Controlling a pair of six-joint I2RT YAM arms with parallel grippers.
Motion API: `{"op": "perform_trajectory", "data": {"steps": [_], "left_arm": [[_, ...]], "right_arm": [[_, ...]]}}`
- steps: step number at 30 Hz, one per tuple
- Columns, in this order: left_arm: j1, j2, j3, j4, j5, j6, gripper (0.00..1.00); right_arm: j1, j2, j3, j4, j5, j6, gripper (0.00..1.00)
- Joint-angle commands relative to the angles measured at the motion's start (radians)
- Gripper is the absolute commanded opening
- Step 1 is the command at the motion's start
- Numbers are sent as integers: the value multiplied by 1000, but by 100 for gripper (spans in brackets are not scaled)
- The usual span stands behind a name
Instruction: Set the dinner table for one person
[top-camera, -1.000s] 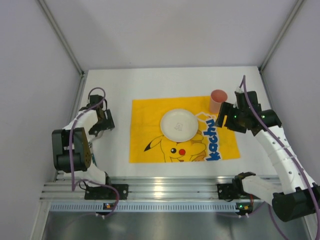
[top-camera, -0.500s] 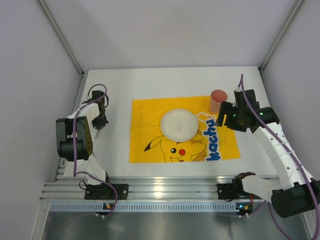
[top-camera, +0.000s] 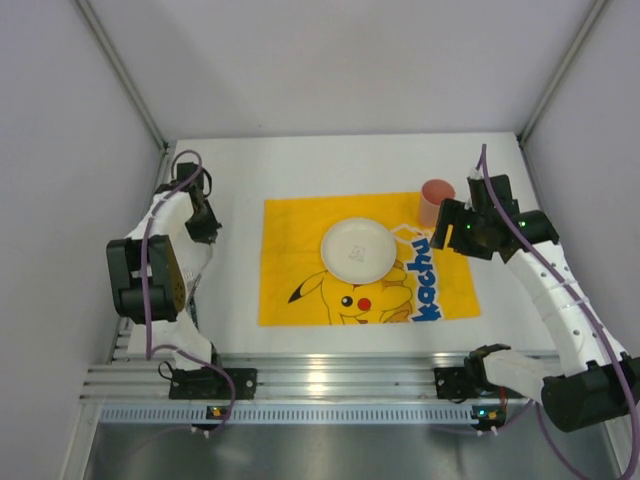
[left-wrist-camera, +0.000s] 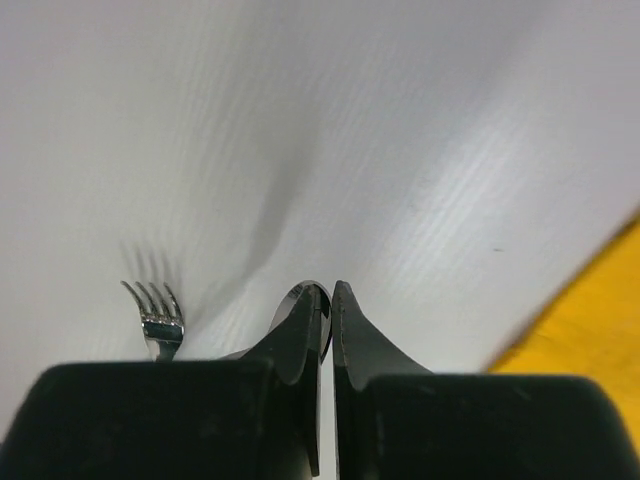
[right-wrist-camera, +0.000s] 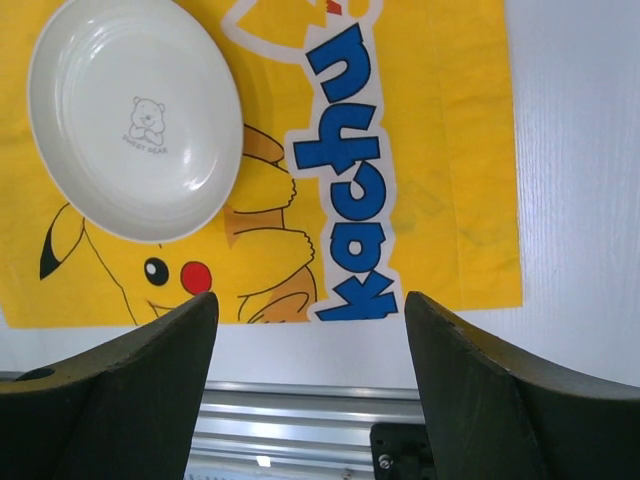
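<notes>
In the left wrist view my left gripper (left-wrist-camera: 328, 288) is shut, with the rim of a shiny metal spoon (left-wrist-camera: 292, 302) pinched at its fingertips. A fork (left-wrist-camera: 155, 318) shows its tines just left of the fingers, over the white dinner table (left-wrist-camera: 420, 120). From above, the left gripper (top-camera: 205, 227) hangs left of the yellow Pikachu mat (top-camera: 300, 240). A white plate (top-camera: 357, 249) sits on the mat. My right gripper (top-camera: 447, 226) stands open and empty just in front of a pink cup (top-camera: 436, 199). The right wrist view shows the plate (right-wrist-camera: 135, 115) and mat (right-wrist-camera: 450, 150) beyond the right gripper (right-wrist-camera: 310, 310).
White walls enclose the dinner table (top-camera: 230, 170) on three sides. An aluminium rail (top-camera: 320, 380) carrying both arm bases runs along the near edge, also seen as the rail (right-wrist-camera: 300, 410) under the right gripper.
The left gripper has gone from open to shut, and the left arm has swung its wrist toward the far left. The right arm has barely shifted.
</notes>
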Motion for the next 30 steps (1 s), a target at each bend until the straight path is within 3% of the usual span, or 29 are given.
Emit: {"op": "perform_trajectory", "data": {"steps": [1, 10, 18, 23, 30], "left_arm": [[-7, -68, 104, -26, 225, -133, 0], [-51, -97, 305, -175, 378, -201, 0], [-88, -140, 437, -214, 487, -319, 0], [-151, -138, 492, -173, 523, -423, 0], [-391, -76, 612, -83, 443, -603, 0]], "right_arm": [[0, 21, 87, 57, -18, -19, 76], [0, 24, 111, 91, -121, -9, 76], [60, 39, 145, 255, -466, 11, 78], [216, 105, 189, 367, -599, 18, 81], [440, 241, 193, 479, -466, 49, 82]]}}
